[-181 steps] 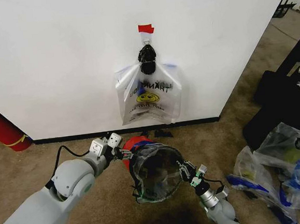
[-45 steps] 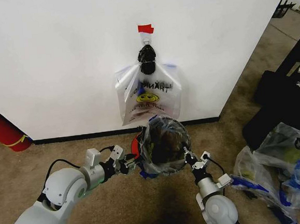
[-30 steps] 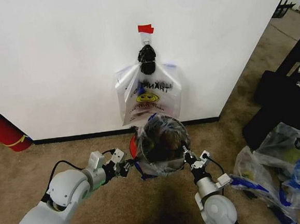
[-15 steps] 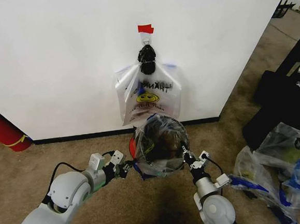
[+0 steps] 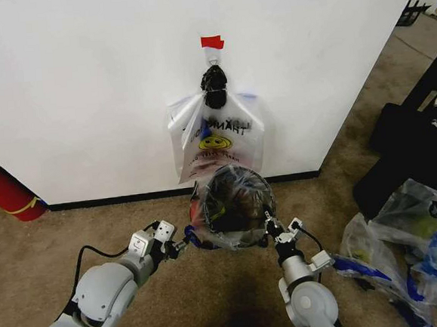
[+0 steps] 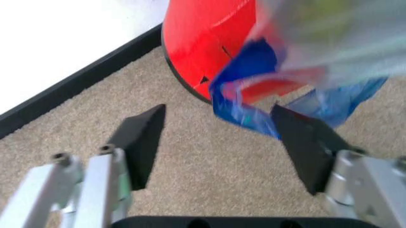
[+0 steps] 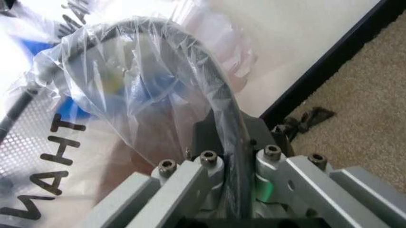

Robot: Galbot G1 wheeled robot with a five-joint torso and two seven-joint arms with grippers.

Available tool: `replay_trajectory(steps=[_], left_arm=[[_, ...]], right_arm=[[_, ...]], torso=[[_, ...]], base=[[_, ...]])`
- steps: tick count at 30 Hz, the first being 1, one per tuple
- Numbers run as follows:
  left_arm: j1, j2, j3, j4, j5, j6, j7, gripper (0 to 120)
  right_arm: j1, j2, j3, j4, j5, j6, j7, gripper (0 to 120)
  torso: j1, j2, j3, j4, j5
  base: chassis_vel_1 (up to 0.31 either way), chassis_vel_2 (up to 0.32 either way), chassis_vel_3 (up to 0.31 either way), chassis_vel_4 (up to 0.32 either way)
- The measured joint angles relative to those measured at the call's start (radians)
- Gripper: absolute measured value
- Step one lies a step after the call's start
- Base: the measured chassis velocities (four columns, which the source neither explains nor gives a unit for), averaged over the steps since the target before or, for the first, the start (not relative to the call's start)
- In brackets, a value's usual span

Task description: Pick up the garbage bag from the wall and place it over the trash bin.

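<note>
The garbage bag drapes over the trash bin. Left gripper, spread, sits beside the bin's rim; right gripper pinches bag against rim.

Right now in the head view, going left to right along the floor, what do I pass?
Big red cylinder → left gripper → garbage bag over the trash bin → right gripper → stuffed clear bags.
</note>
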Motion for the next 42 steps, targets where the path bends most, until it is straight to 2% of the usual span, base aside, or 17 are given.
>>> replay_trajectory(steps=[2,3,4,6,8,11,12,13,14,17,18,19,23,27,31,42], left_arm=[[0.005,-0.001,-0.001,-0.003,0.009,0.0,0.001,76],[0.015,-0.004,-0.002,-0.006,0.033,0.0,0.002,84],[0.015,-0.004,-0.002,-0.006,0.033,0.0,0.002,84],[0.025,-0.01,-0.003,-0.007,0.064,0.0,0.003,94],[0.051,-0.036,-0.022,-0.026,0.105,0.0,-0.002,99],[0.104,-0.096,-0.062,-0.082,0.167,-0.012,-0.016,100],[0.109,-0.124,-0.066,-0.078,0.244,-0.04,-0.034,100],[0.109,-0.124,-0.066,-0.078,0.244,-0.04,-0.034,100],[0.106,-0.149,-0.063,-0.044,0.334,-0.095,-0.081,100],[0.106,-0.181,-0.06,0.016,0.423,-0.188,-0.162,100],[0.116,-0.2,-0.062,0.047,0.455,-0.246,-0.217,100],[0.116,-0.2,-0.062,0.047,0.455,-0.246,-0.217,100],[0.16,-0.227,-0.066,0.072,0.472,-0.323,-0.314,100],[0.202,-0.249,-0.068,0.062,0.483,-0.373,-0.371,100],[0.225,-0.26,-0.061,0.049,0.488,-0.383,-0.379,100],[0.257,-0.281,-0.039,0.073,0.512,-0.415,-0.38,100]], right_arm=[[0.0,0.001,0.0,0.001,0.0,0.0,0.003,0],[0.001,0.002,0.0,0.003,0.0,0.0,0.009,0],[0.001,0.002,0.0,0.003,0.0,0.0,0.009,0],[0.002,0.003,0.0,0.006,0.002,0.0,0.02,0],[0.006,0.006,-0.001,0.01,0.003,0.001,0.051,0],[0.008,0.008,-0.013,0.025,-0.003,-0.002,0.122,0],[-0.003,0.01,-0.017,0.053,-0.013,-0.014,0.179,0],[-0.003,0.01,-0.017,0.053,-0.013,-0.014,0.179,0],[-0.016,0.012,-0.017,0.088,-0.025,-0.037,0.236,0],[-0.028,0.014,-0.018,0.135,-0.048,-0.1,0.334,0],[-0.029,0.013,-0.025,0.163,-0.063,-0.156,0.399,0],[-0.029,0.013,-0.025,0.163,-0.063,-0.156,0.399,0],[-0.019,0.009,-0.049,0.208,-0.083,-0.267,0.501,0],[0.005,0.003,-0.061,0.208,-0.09,-0.355,0.547,0],[0.027,0.004,-0.068,0.165,-0.115,-0.394,0.552,0],[0.059,0.021,-0.065,0.1,-0.138,-0.407,0.532,0]], torso=[[0.0,0.0,0.0,0.0,0.0001],[0.0,0.0,0.0,0.0,0.0001],[0.0,0.0,0.0,0.0,0.0001],[0.0,0.0,0.0,0.0,0.0],[0.0,0.0,0.0,-0.0001,0.0],[0.0,0.0,0.0,0.0003,0.0003],[0.0,0.0,0.0,0.0005,0.0005],[0.0,0.0,0.0,0.0005,0.0005],[0.0,0.0,0.0,0.0,0.0001],[0.0,0.0,0.0,-0.0005,-0.0006],[0.0,0.0,0.0,-0.0003,-0.0004],[0.0,0.0,0.0,-0.0003,-0.0004],[0.0,0.0,0.0,0.0004,0.0],[0.0,0.0,0.0,0.0001,0.0001],[0.0,0.0,0.0,0.0,0.0002],[0.0,0.0,0.0,-0.0002,-0.0003]], base=[[0.0,0.0,0.0,0.0],[0.0,0.0,0.0,0.0],[0.0,0.0,0.0,0.0],[0.0,0.0,0.0,0.0],[0.0,0.0,0.0,0.0],[0.0,0.0,0.0,0.0],[0.0,0.0,0.0,0.0],[0.0,0.0,0.0,0.0],[0.0,0.0,0.0,0.0],[0.0,0.0,0.0,0.0],[0.0,0.0,0.0,0.0],[0.0,0.0,0.0,0.0],[0.0,0.0,0.0,0.0],[0.0,0.0,0.0,0.0],[0.0,0.0,0.0,0.0],[0.0,0.0,0.0,0.0]])
